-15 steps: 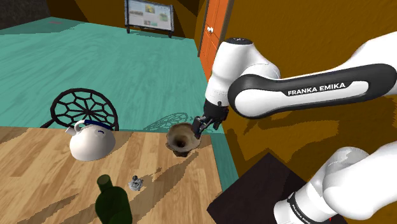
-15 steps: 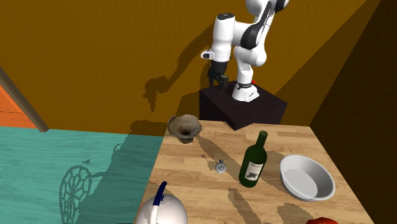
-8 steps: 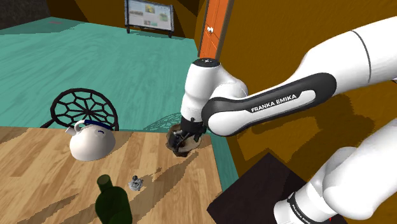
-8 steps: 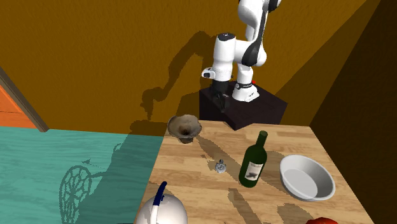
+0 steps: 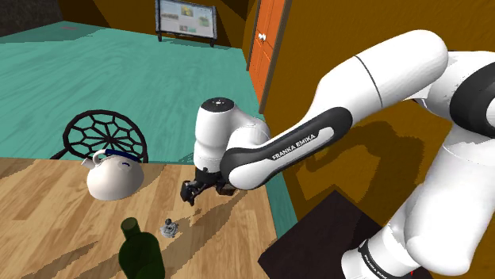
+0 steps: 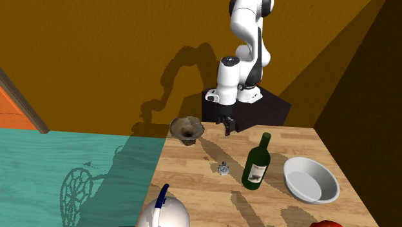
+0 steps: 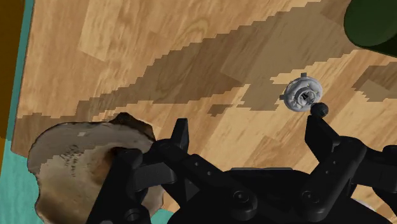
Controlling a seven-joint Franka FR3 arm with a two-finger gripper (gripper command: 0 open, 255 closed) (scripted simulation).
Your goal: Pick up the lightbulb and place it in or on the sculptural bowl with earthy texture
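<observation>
Our gripper [image 7: 249,124] is open. In the wrist view its two black fingers stand well apart, with only bare wood between them and nothing held. It hangs low over the desk [image 5: 47,214], at the end nearest the stand [image 6: 270,111].

The lightbulb [image 7: 301,93] lies on the desk just past the tip of one finger. It is off the line between the two fingers, so the jaws do not yet frame it. It is a small, grey, roundish thing that we see end-on, and we cannot make out which way its base points.

On the gripper's other side is the sculptural bowl [image 6: 187,128]. It is brown and rough with a flaring rim, and it stands at the desk's corner, close beside the other finger.

A dark green bottle [image 6: 257,162] stands near the bulb, on the side away from the gripper. Farther down the desk are a white teapot [image 5: 115,176] and a plain white dish [image 6: 311,179], both well apart from the work.

We judge this to be the approach to the lightbulb, with no grasp made yet. The next move calls for:
- A short sideways shift toward the bulb until it sits midway between the fingers.
- A descent until the tips straddle it.
- A gentle close.

The bulb is small and round, so it would likely roll if one finger touched it first, and centring matters more than speed. The bottle is close enough that the shift should stop short of it. Once the bulb is held, the carry to the bowl looks short.
</observation>
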